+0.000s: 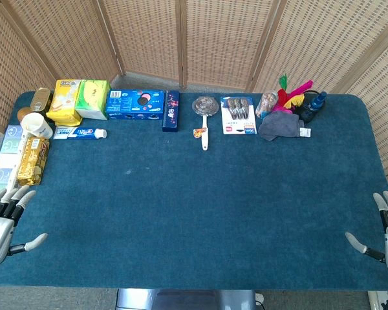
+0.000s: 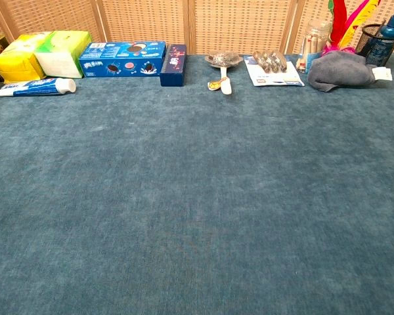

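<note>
Matt cloth underfoot, gloss and wicker around it.

The bench (image 1: pixel 200 206) wears a matt blue, slightly napped cloth. Behind stands a woven wicker screen (image 1: pixel 220 39) in wooden frames. The biscuit box (image 2: pixel 122 59) is glossy printed card, the toothpaste tube (image 2: pixel 36 86) shiny plastic, the grey rag (image 2: pixel 341 70) soft cloth. Both hands, left hand (image 1: pixel 1 223) and right hand (image 1: pixel 387 236), look smooth grey-white plastic and metal.

Sitting along the counter's (image 1: pixel 194 213) far edge: one toothpaste tube (image 1: pixel 79 133), one blue cookie box (image 1: pixel 135 104), one strainer (image 1: pixel 205 107), one grey cloth (image 1: pixel 281 125), one paper cup (image 1: pixel 37 125).
</note>
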`<state>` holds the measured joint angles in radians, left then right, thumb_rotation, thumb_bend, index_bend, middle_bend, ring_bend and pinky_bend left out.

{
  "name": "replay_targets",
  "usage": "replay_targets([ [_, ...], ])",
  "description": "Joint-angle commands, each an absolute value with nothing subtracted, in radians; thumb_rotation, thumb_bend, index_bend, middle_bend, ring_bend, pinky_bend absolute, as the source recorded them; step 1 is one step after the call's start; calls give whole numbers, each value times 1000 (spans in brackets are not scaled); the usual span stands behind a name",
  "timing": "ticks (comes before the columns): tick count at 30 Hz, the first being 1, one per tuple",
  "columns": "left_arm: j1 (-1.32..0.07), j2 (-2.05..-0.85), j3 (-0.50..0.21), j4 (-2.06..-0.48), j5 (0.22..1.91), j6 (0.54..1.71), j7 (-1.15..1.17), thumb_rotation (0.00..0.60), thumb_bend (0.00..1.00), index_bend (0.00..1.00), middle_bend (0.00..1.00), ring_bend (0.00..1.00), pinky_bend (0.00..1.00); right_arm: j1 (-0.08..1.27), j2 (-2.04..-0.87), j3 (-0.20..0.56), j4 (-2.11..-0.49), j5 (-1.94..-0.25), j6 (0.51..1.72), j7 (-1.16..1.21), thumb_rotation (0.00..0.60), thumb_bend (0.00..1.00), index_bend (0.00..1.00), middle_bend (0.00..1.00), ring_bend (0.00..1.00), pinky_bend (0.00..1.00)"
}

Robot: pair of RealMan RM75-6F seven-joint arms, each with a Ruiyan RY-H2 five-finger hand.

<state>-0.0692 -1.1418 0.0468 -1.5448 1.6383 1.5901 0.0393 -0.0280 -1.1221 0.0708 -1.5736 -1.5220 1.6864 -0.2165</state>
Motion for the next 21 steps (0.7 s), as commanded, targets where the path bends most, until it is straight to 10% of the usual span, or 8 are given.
replay_targets([
  [1,-70,-1143,45,-1541,1641,1590,38,0,0,63,0,0,38,-30,-1120,72,-1574,-1524,1689,-215,0,0,63,0,0,93],
  [9,-68,-1154,39,-1520,1654,1598,19,0,0,66,0,0,38,-32,-1107,71,-1574,-1535,1682,-194,0,0,67,0,0,94],
  [13,-84,-1184,14,-1488,1661,1606,22,0,0,276,271,236,81,-19,-1103,77,-1572,-1530,1659,-204,0,0,120,8,0,109],
  [15,-106,-1210,-18,-1461,1675,1625,18,0,0,505,574,516,271,-5,-1105,88,-1569,-1536,1652,-224,0,0,242,102,59,144],
  [17,-137,-1257,-60,-1400,1716,1677,-7,0,0,809,860,816,664,14,-1114,103,-1551,-1557,1660,-253,0,0,471,342,260,239],
  [21,-194,-1343,-111,-1270,1790,1759,-35,0,0,1000,1000,1000,999,57,-1104,114,-1554,-1577,1614,-334,0,0,870,798,769,747],
])
